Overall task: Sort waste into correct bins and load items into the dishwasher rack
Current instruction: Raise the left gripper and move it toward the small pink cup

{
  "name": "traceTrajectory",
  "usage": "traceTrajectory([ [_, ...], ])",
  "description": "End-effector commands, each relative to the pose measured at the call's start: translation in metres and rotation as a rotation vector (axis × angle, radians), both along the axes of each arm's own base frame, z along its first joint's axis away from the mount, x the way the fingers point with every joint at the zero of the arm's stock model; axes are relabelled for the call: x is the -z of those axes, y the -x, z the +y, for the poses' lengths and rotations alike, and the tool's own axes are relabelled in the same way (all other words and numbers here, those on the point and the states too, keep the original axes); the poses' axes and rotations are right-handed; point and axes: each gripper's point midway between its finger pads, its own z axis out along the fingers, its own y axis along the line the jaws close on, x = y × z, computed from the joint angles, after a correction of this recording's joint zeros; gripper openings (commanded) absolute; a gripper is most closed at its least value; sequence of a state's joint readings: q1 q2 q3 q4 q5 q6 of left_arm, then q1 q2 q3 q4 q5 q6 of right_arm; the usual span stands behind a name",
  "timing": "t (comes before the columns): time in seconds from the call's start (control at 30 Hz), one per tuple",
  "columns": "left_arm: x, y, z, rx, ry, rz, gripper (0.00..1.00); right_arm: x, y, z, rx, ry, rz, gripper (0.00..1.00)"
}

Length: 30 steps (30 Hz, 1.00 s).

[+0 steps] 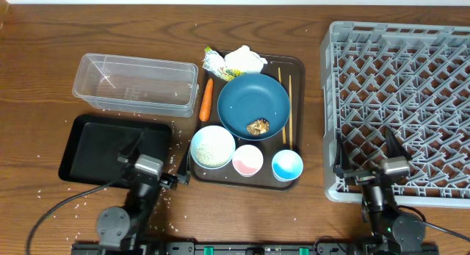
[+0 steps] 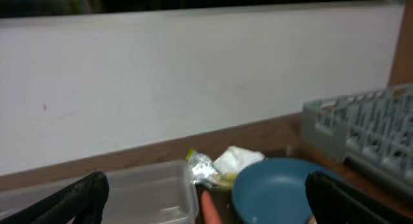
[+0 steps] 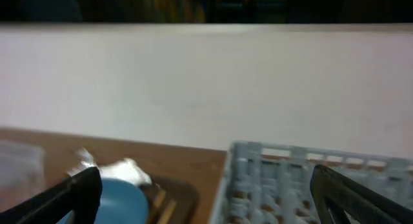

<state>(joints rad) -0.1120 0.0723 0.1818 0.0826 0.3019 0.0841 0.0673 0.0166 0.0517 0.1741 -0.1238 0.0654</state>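
Note:
On the brown serving tray [image 1: 297, 64] lie a dark-blue dish [image 1: 250, 101] with a brown food lump [image 1: 258, 126], a white bowl [image 1: 213, 146], a pink cup [image 1: 247, 160], a blue cup [image 1: 287, 165] and chopsticks [image 1: 286, 108]. An orange carrot [image 1: 206, 99], a yellow-green wrapper [image 1: 214, 62] and a white tissue [image 1: 244, 60] sit at its far left. My left gripper [image 1: 152, 148] hovers open and empty over the black tray [image 1: 88, 148], facing the carrot [image 2: 210, 210] and dish [image 2: 277, 188]. My right gripper [image 1: 367, 153] stands open and empty over the grey rack's [image 1: 400, 78] near edge.
The clear tub [image 1: 136, 84] stands behind the black tray, left of the serving tray. Loose rice grains [image 1: 170, 202] are scattered on the wooden table around the black tray. A white wall [image 2: 193, 75] rises behind the table.

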Motion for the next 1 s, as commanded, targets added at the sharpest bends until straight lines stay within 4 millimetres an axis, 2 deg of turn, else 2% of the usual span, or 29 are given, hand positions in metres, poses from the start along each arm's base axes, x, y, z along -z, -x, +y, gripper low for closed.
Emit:
traceTrajectory([
  [0.0,-0.047,0.007,-0.003,0.030,0.033,-0.007,0.98,-0.038,0.009,0.000,-0.049,-0.165,-0.007,0.99],
  [0.1,-0.065,-0.001,-0.004,0.028,0.022,0.107,0.98,-0.059,0.008,0.005,-0.074,-0.166,0.053,0.99],
  [0.2,-0.079,-0.017,-0.006,0.026,0.011,0.252,0.98,-0.084,0.000,0.016,-0.127,-0.149,0.146,0.99],
  [0.23,-0.089,-0.026,-0.007,0.024,0.017,0.319,0.98,-0.098,-0.009,0.025,-0.170,-0.143,0.208,0.99],
  [0.33,-0.110,-0.044,-0.009,0.018,0.054,0.433,0.98,-0.117,-0.028,0.038,-0.236,-0.139,0.316,0.99],
  [0.43,-0.127,-0.058,-0.010,0.012,0.051,0.529,0.98,-0.127,-0.050,0.050,-0.297,-0.147,0.468,0.99],
  [0.57,-0.137,-0.072,-0.010,0.001,0.029,0.603,0.98,-0.118,-0.076,0.053,-0.290,-0.116,0.701,0.99],
  [0.67,-0.136,-0.080,-0.009,-0.020,0.051,0.623,0.98,-0.105,-0.094,0.053,-0.301,-0.024,0.796,0.99],
  [0.77,-0.129,-0.086,-0.014,0.003,0.055,0.649,0.98,-0.087,-0.108,0.056,-0.319,-0.016,0.868,0.99],
  [0.87,-0.122,-0.089,-0.022,0.051,0.065,0.679,0.98,-0.072,-0.110,0.064,-0.365,-0.041,0.930,0.99],
  [0.97,-0.100,-0.095,-0.030,0.053,0.049,0.763,0.98,-0.061,-0.115,0.065,-0.370,-0.048,0.966,0.99],
])
